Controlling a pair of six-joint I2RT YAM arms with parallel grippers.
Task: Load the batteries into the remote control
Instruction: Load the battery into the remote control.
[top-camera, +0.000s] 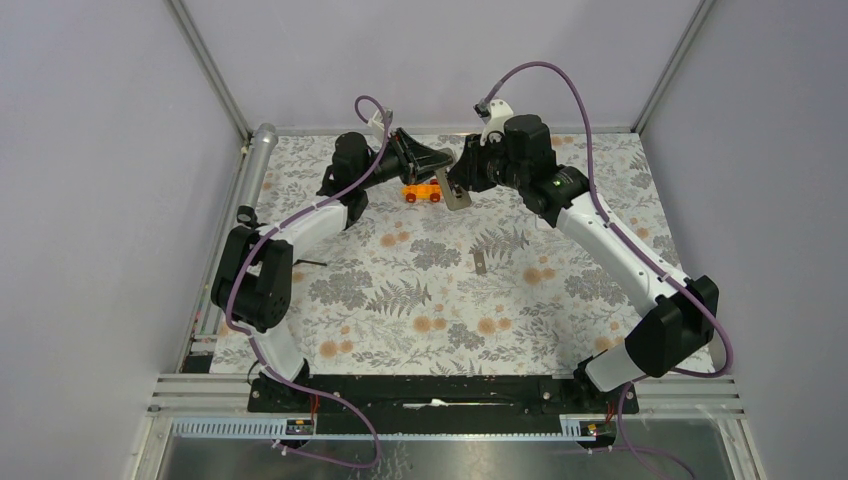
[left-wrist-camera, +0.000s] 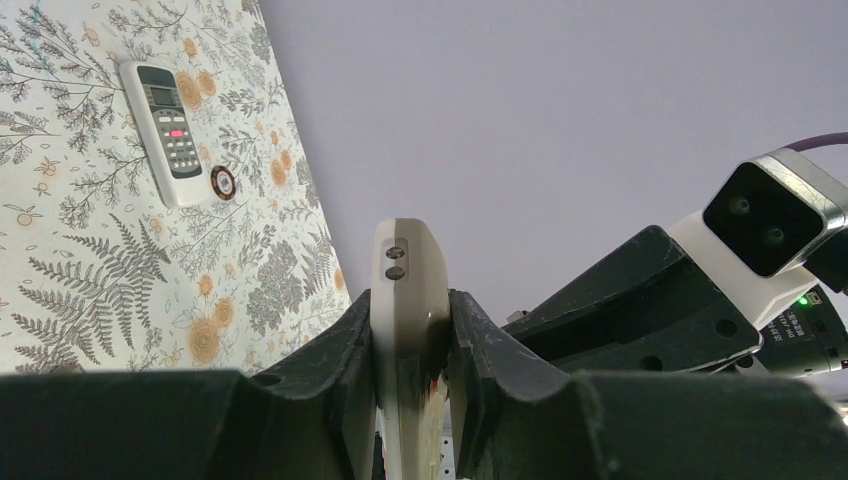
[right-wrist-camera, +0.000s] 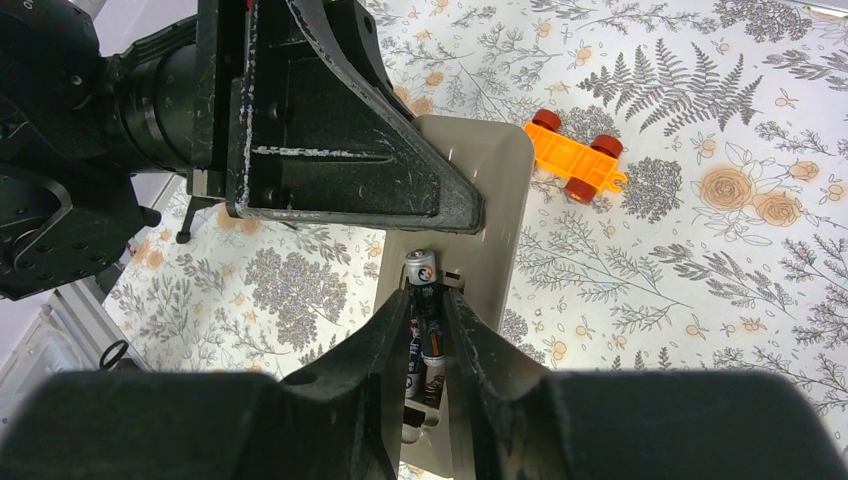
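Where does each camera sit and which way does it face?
Top: above, behind the bases, looking down on the table; both arms show.
Left wrist: looks past its left gripper, shut on the remote, toward the wall.
Right wrist: looks down past the right gripper, part open at the batteries in the remote.
Both wrist views share the remote.

Pale cloth (top-camera: 450, 300), printed with grey ferns and orange blooms.
Remote control (right-wrist-camera: 490, 190) grey-brown on its back, batteries (right-wrist-camera: 425, 300) dark with red and blue marks — toy car (right-wrist-camera: 578, 160) orange with red wheels, second remote (left-wrist-camera: 165, 130) white.
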